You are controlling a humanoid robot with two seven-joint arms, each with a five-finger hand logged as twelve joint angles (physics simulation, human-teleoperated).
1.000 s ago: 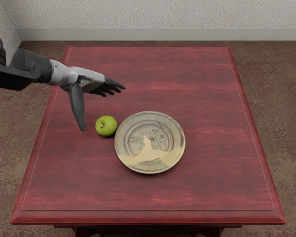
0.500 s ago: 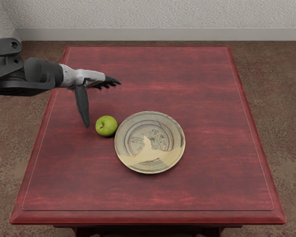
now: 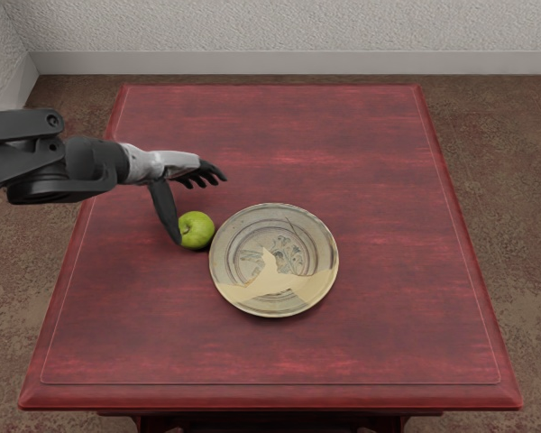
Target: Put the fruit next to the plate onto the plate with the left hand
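The left arm is seen entering from the left edge, and the left robot hand [image 3: 176, 170] is held open over the surface [image 3: 388, 180], with nothing gripped. Its fingers [image 3: 206, 175] are spread, and the thumb [image 3: 167, 209] is pointed down, its tip right at the left side of the apple [image 3: 198, 231]; contact cannot be confirmed. The green apple is set on the surface, just beside the left rim of the plate [image 3: 329, 262], which is placed near the middle.
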